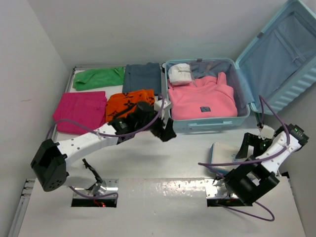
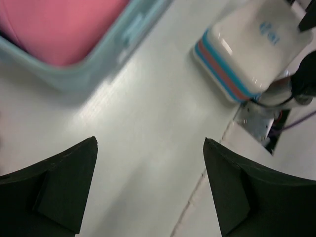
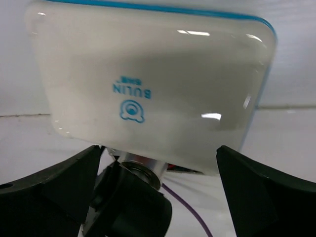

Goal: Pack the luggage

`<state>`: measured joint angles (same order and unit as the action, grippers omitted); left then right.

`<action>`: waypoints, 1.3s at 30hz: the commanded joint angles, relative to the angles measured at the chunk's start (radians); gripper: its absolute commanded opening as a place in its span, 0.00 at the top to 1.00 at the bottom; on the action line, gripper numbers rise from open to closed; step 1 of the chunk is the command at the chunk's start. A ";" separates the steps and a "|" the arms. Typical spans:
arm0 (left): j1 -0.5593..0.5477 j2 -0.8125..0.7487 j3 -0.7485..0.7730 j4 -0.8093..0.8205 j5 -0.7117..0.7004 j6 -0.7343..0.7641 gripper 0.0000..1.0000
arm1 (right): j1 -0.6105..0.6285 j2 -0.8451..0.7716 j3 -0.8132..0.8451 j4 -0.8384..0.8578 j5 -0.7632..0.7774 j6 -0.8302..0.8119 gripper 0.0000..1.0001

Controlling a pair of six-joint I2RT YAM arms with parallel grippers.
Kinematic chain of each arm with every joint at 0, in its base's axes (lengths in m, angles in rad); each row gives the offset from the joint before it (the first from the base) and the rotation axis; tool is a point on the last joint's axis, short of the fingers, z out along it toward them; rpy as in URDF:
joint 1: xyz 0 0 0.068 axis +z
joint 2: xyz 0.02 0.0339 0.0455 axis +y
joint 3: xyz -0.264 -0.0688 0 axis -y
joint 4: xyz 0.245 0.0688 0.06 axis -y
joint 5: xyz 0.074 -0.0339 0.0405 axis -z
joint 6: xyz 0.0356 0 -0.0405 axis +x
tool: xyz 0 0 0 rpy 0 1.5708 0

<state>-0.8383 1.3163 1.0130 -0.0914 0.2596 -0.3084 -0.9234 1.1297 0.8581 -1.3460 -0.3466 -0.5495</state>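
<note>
The luggage (image 1: 207, 126) is a pale blue hard-shell suitcase lying open at the back right, lid (image 1: 284, 54) raised to the right. It holds a folded pink sweater (image 1: 202, 102), a white bundle (image 1: 180, 74) and a grey-blue garment (image 1: 210, 68). Its front rim (image 2: 94, 69) shows in the left wrist view. My left gripper (image 1: 166, 132) (image 2: 150, 143) is open and empty above bare table just in front of the suitcase's left corner. My right gripper (image 1: 248, 148) (image 3: 158, 163) is open, fingers either side of a white plastic box (image 1: 223, 152) (image 3: 148, 84) (image 2: 252, 44) with blue trim.
A white tray (image 1: 74, 74) at the back left holds folded clothes: green (image 1: 98, 77), grey-blue (image 1: 142, 77), magenta (image 1: 80, 111) and orange (image 1: 127, 102). White walls close in left and behind. Purple cables (image 1: 276, 118) loop around both arms.
</note>
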 commanded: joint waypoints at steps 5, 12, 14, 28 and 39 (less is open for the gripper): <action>-0.050 -0.051 -0.200 0.249 0.141 -0.251 0.09 | -0.035 -0.125 0.032 -0.100 0.282 -0.084 0.01; -0.130 0.092 -0.245 0.521 0.132 -0.363 0.08 | -0.092 -0.084 -0.045 0.044 0.250 -0.239 0.01; -0.130 0.150 -0.232 0.548 0.121 -0.388 0.08 | -0.107 -0.006 -0.027 0.058 0.203 -0.254 0.01; -0.094 0.129 -0.339 0.555 0.052 -0.449 0.08 | -0.060 0.212 -0.197 0.206 -0.037 -0.293 0.01; -0.027 0.087 -0.516 0.639 0.075 -0.595 0.05 | 0.415 0.182 -0.315 0.344 -0.051 -0.057 0.26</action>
<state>-0.8684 1.4414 0.5091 0.4461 0.3172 -0.8536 -0.6174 1.2957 0.6518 -1.1164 -0.3050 -0.6926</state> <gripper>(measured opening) 0.947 0.883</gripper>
